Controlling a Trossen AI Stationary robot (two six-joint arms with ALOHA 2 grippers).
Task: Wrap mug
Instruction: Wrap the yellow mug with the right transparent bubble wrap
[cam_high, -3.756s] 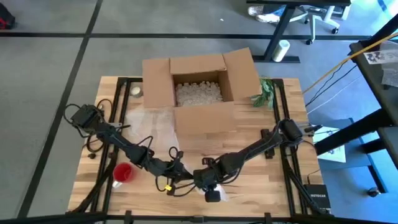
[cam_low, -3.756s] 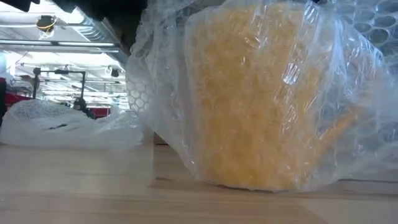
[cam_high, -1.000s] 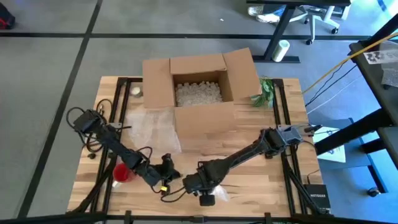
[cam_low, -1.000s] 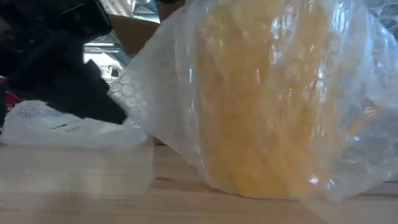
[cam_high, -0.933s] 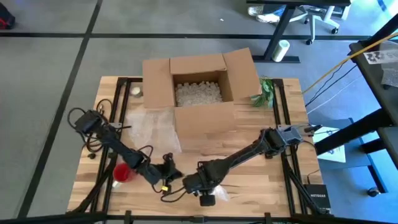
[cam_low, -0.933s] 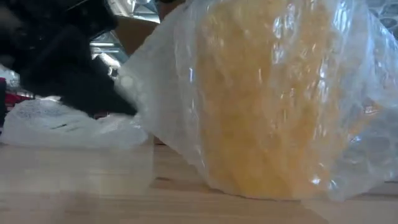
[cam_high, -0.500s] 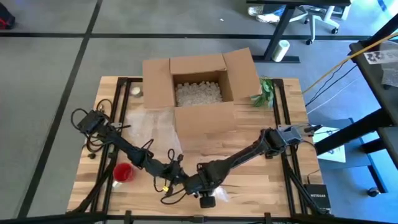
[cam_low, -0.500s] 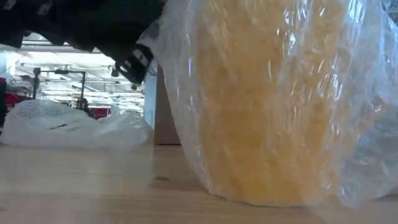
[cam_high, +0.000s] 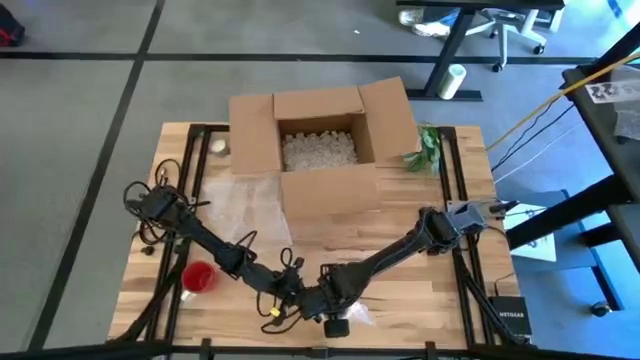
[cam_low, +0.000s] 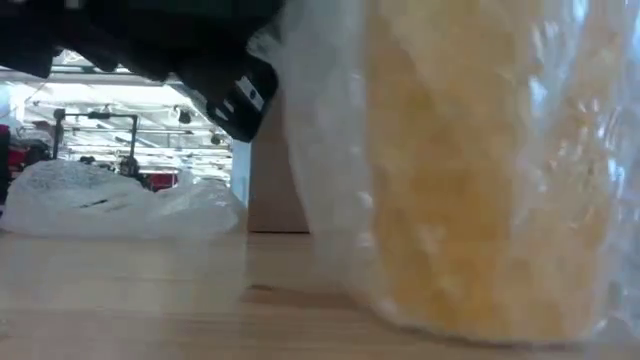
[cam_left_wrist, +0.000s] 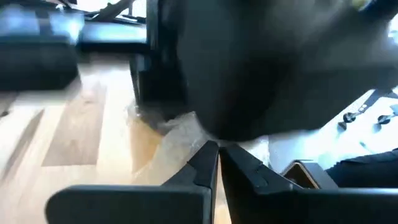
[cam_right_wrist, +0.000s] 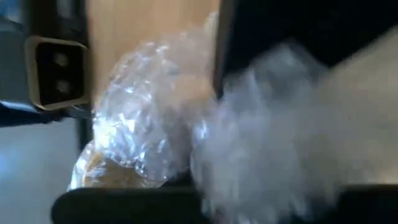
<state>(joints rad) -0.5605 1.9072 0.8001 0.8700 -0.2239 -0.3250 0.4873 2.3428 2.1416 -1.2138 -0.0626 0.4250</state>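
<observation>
Yellow mug in clear bubble wrap upright on wooden surface, near edge opposite open cardboard box; left gripper fingers pressed together beside it; right gripper state unclear.

Around my light wooden slatted table lies grey concrete floor crossed by dark seams. Beyond the far edge I see a white office chair beside a black desk leg. Looking level across, bright ceiling lights glow over a distant workshop.
</observation>
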